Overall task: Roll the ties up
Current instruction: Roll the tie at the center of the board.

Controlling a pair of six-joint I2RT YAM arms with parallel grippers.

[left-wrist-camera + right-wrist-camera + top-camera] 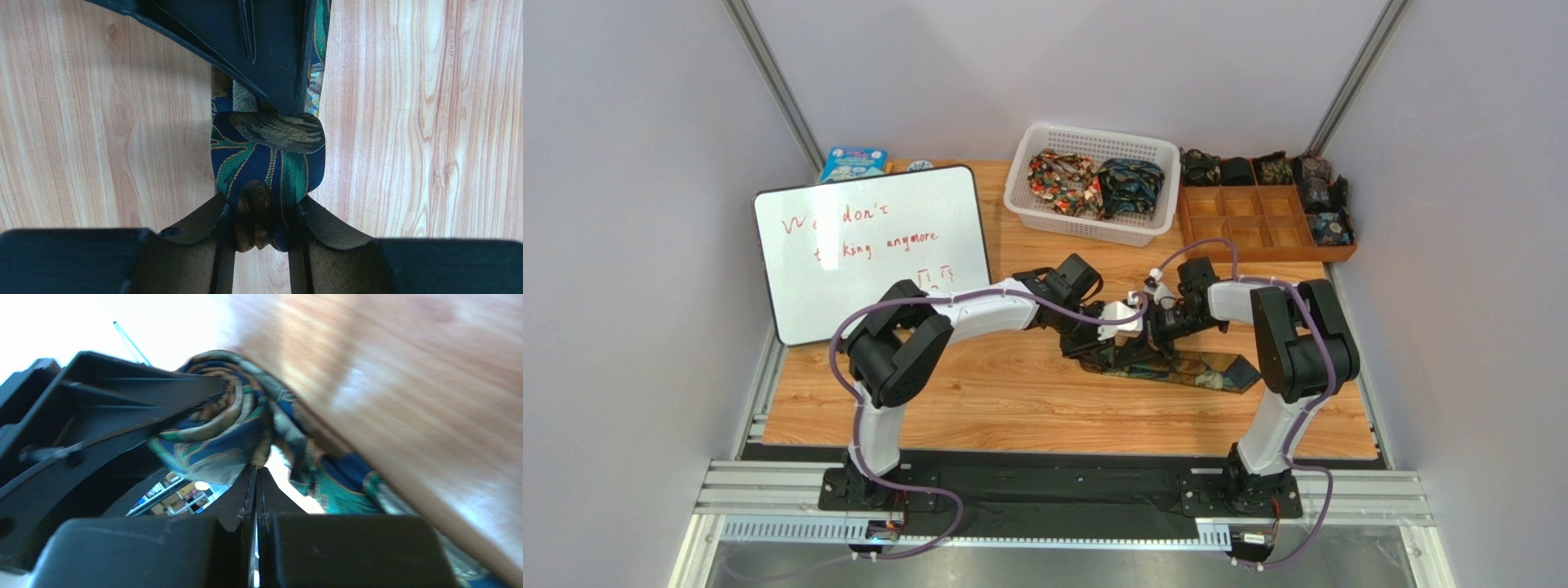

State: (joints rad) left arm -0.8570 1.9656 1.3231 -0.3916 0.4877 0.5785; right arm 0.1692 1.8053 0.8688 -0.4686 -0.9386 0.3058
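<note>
The half-rolled tie (267, 159) lies at the middle of the bench (1014, 404), its roll clamped in the narrow left end effector (263, 236), while the right end effector (255, 490), closed on nothing, sits just beside the roll, above the unrolled tail stretching rightward.

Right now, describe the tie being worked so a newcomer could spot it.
Start at the wooden table; at its middle lies one tie. It is navy with green-gold leaves, partly rolled, pinched in the left jaws; the other ties sit in the basket and tray.
</note>
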